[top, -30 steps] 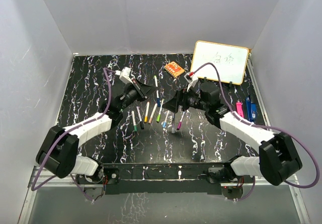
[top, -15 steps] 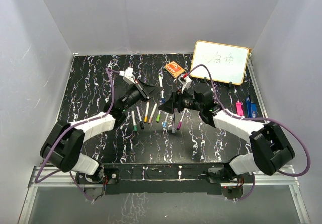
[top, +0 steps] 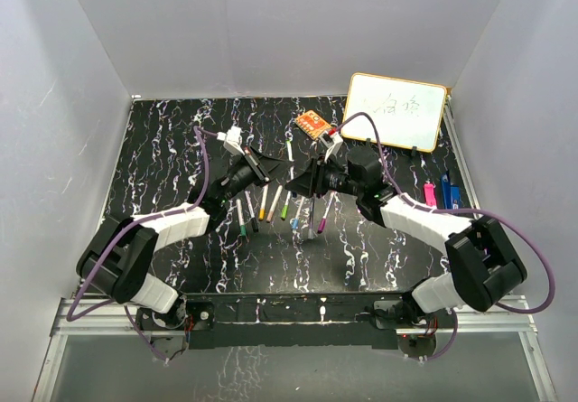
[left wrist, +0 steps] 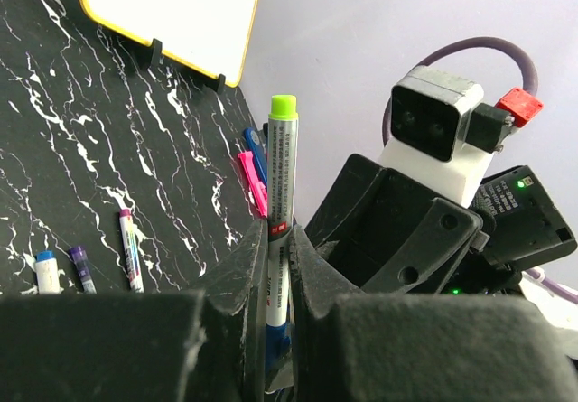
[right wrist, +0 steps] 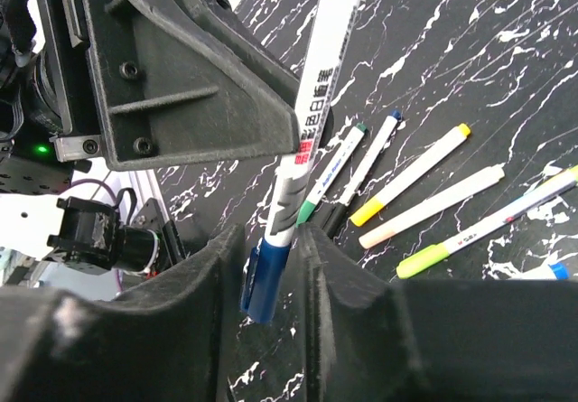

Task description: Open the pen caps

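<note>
My left gripper (top: 269, 169) is shut on the white barrel of a pen (top: 289, 150) and holds it above the table. In the left wrist view the barrel (left wrist: 282, 176) rises from between the fingers of the left gripper (left wrist: 280, 230) to a lime-green end (left wrist: 283, 107). The pen's blue cap (right wrist: 266, 280) hangs at the low end, between the jaws of my right gripper (right wrist: 269, 232). That cap lies against the left finger, with a thin gap to the right finger. Several capped pens (top: 275, 205) lie in a row on the table below.
A yellow-framed whiteboard (top: 396, 111) leans at the back right. An orange notebook (top: 312, 126) lies beside it. Pink and blue clips (top: 441, 194) lie near the right wall. Grey walls close in the black marbled table (top: 163, 149) on three sides.
My right gripper has moved left to the held pen, and its jaws have narrowed around the blue cap. The left gripper has shifted slightly right with the pen.
</note>
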`<action>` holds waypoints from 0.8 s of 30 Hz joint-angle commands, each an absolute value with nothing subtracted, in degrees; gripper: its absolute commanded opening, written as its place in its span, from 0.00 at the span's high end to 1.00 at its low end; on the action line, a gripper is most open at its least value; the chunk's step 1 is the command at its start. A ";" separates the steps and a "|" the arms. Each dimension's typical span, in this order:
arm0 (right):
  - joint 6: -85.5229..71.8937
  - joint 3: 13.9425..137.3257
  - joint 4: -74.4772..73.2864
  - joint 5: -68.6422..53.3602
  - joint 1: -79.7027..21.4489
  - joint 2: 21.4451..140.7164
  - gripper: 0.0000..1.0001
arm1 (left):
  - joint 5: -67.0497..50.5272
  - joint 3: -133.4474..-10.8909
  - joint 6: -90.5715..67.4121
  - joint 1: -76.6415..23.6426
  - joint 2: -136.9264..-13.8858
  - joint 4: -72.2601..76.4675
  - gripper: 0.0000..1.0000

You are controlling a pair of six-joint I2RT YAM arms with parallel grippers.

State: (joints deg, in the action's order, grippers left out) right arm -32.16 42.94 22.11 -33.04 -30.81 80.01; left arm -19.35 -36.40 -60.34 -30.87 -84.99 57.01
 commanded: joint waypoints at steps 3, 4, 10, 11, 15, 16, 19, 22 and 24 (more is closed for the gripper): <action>-32.48 46.05 26.36 -34.13 -31.05 80.98 0.85 | -20.18 -35.95 -60.52 -31.10 -84.70 61.51 1.00; -32.51 46.12 26.37 -34.24 -30.98 81.03 0.88 | -20.06 -35.89 -60.51 -31.11 -84.56 61.60 1.00; -32.45 46.14 26.25 -34.37 -31.02 81.04 1.00 | -19.71 -35.87 -60.34 -31.11 -84.49 61.90 1.00; -32.46 46.14 26.12 -34.29 -31.05 80.94 1.00 | -19.94 -35.93 -60.30 -31.11 -84.60 62.06 1.00; -32.37 46.22 25.79 -34.62 -31.02 80.95 1.00 | -21.16 -36.37 -60.38 -31.11 -85.48 63.44 0.94; -32.30 46.23 25.67 -34.58 -31.06 80.90 1.00 | -21.44 -36.43 -60.38 -31.09 -85.77 63.75 0.89; -32.17 46.23 25.24 -34.59 -31.06 80.86 1.00 | -22.23 -36.89 -60.60 -31.11 -86.59 64.25 0.77; -32.00 46.40 25.06 -35.05 -31.01 81.18 1.00 | -22.45 -37.17 -60.80 -31.08 -87.17 64.60 0.74; -31.99 46.47 24.97 -35.15 -31.03 81.30 1.00 | -22.50 -37.19 -60.78 -31.06 -87.24 64.56 0.74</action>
State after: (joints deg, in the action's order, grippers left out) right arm -32.93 43.46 22.50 -33.89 -30.76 81.06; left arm -21.08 -35.66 -60.97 -30.87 -87.31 61.21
